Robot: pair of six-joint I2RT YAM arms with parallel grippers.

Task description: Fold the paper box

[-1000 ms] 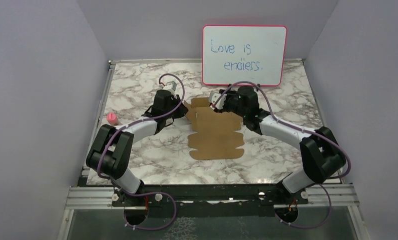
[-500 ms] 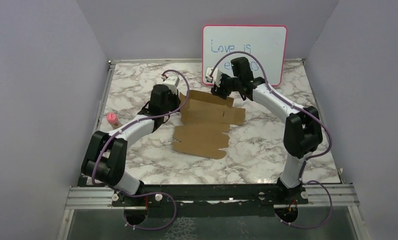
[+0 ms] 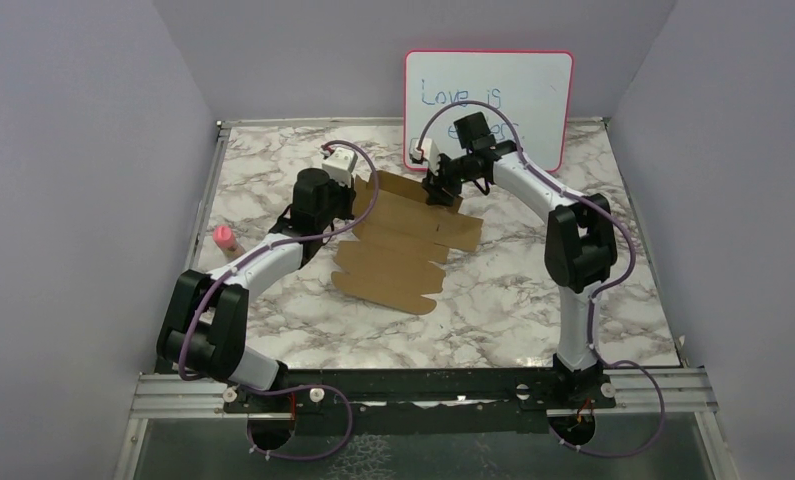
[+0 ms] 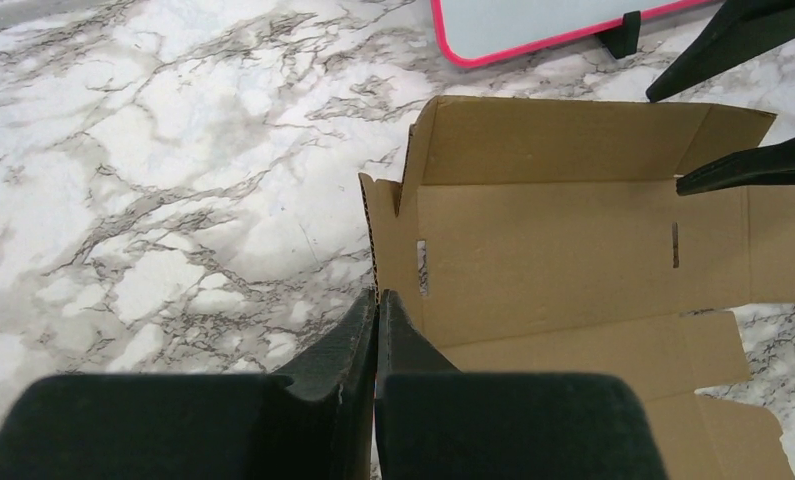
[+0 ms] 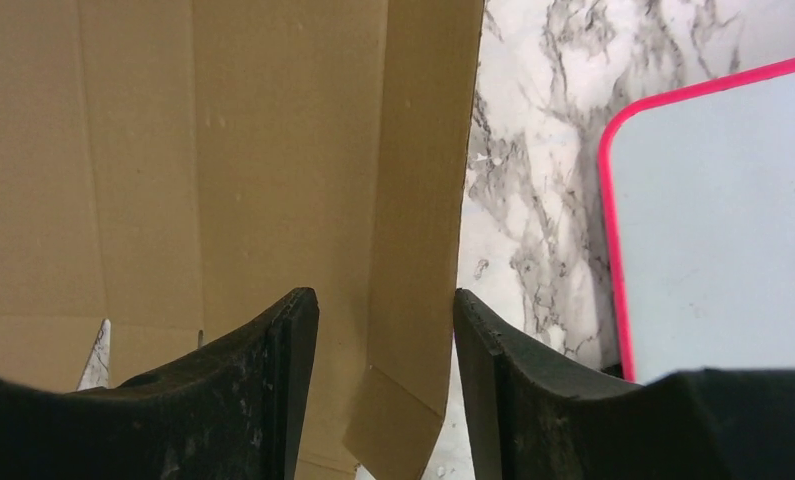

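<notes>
Since the earlier frames the paper box (image 3: 403, 240) has been dragged and turned toward the left arm's side. Its far flap has been raised from flat, and the right arm has been drawn down and in toward the back of the table.

The box is seen as a brown die-cut sheet, only partly folded. The far flap and a short side flap are stood up, while the scalloped near panels are left flat on the marble table (image 3: 533, 300). It is placed between the two grippers.

The left gripper (image 4: 376, 300) is clenched on the box. Its fingers are pressed together on the upright edge of the side flap, and the rest of the sheet is spread ahead of the fingertips and to their right.

The right gripper (image 5: 383, 305) is released, with its jaws held apart astride the raised far flap. One finger is set inside over the box floor and the other outside. The outer finger is seen close against the cardboard, but no clamping is shown.

A pink-framed whiteboard (image 3: 488, 100) is stood just beyond the right gripper, outside its outer finger. A small pink object (image 3: 223, 237) is seen on the marble behind the left gripper, beside that arm.
</notes>
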